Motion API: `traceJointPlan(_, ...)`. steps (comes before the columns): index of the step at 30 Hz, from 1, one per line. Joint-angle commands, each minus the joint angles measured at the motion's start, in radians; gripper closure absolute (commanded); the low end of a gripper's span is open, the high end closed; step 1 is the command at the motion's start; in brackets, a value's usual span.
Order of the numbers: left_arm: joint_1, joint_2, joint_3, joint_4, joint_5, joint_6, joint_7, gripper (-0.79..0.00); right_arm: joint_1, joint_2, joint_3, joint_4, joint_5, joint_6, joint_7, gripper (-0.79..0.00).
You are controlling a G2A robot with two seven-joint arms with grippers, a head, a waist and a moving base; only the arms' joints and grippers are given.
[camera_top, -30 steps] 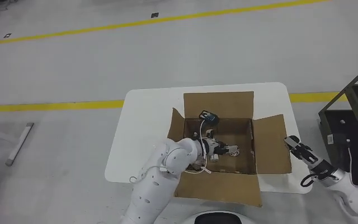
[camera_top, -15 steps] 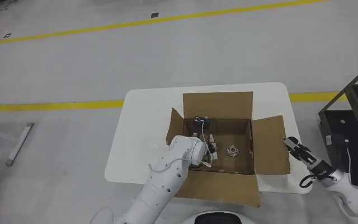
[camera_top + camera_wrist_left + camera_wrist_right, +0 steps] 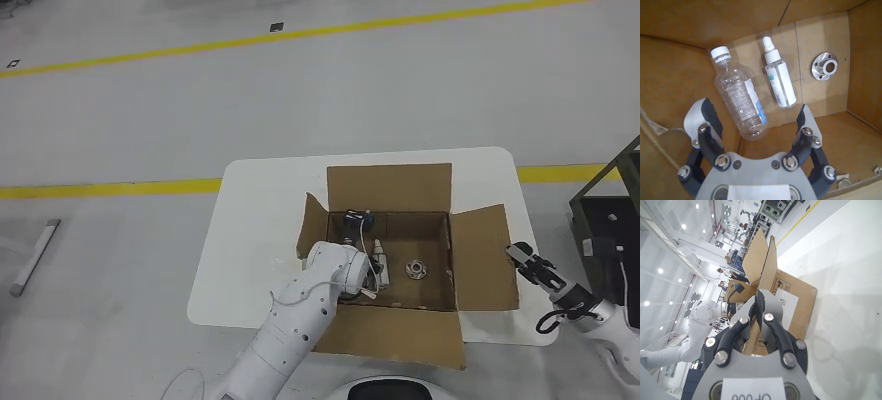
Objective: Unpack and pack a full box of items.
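Lying on its side on the floor of the open cardboard box [image 3: 388, 186], a clear plastic bottle [image 3: 740, 96] with a white cap rested near the wall on the robot's left. A smaller spray bottle [image 3: 779, 79] with a white nozzle lay just beside it, roughly parallel and not touching, both tops pointing toward the far wall. A round metal flange [image 3: 824, 66] with a central bore sat flat and well apart from the two bottles, toward the wall on the robot's right. The left gripper [image 3: 754, 107] hung inside the box above the base end of the plastic bottle, its dark-padded fingers [image 3: 710, 113] spread wide and touching nothing. The box stood on a white table [image 3: 260, 240] with rounded corners, all four flaps folded outward. The right gripper [image 3: 758, 300] was outside the box, at the outer edge of the flap on the robot's right, its fingers pressed close together. In the right wrist view the flap's corrugated edge ran straight up to the fingertips, but whether they pinched the cardboard could not be told. Yellow lines [image 3: 300, 33] crossed the grey floor beyond the table, and a dark rack [image 3: 610, 220] stood at the table's right end.
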State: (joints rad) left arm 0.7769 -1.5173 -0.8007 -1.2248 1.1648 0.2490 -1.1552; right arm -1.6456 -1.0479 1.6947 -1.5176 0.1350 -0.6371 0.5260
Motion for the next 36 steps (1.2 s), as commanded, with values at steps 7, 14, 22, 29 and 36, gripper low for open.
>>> traceJointPlan(7, -0.004, -0.012, -0.007, 0.063, -0.012, 0.034, 0.032, -0.785, -0.006, 0.0, 0.003, -0.004, -0.004, -0.004, 0.002, 0.0)
traceJointPlan(14, -0.047, -0.039, 0.042, 0.173, 0.045, 0.099, 0.01, -0.785, -0.013, 0.0, 0.009, -0.002, -0.001, -0.01, 0.001, 0.0)
traceJointPlan(22, -0.079, -0.072, 0.076, 0.252, 0.059, 0.13, 0.022, -0.785, -0.016, -0.001, 0.009, -0.002, -0.001, -0.016, -0.001, 0.0)
traceJointPlan(29, -0.099, -0.094, 0.09, 0.303, 0.083, 0.154, 0.016, -0.754, -0.018, -0.002, 0.01, -0.005, -0.003, -0.017, -0.003, 0.0)
traceJointPlan(36, -0.115, -0.114, 0.101, 0.354, 0.099, 0.165, 0.011, -0.597, -0.02, -0.002, 0.011, -0.005, -0.005, -0.015, -0.003, 0.0)
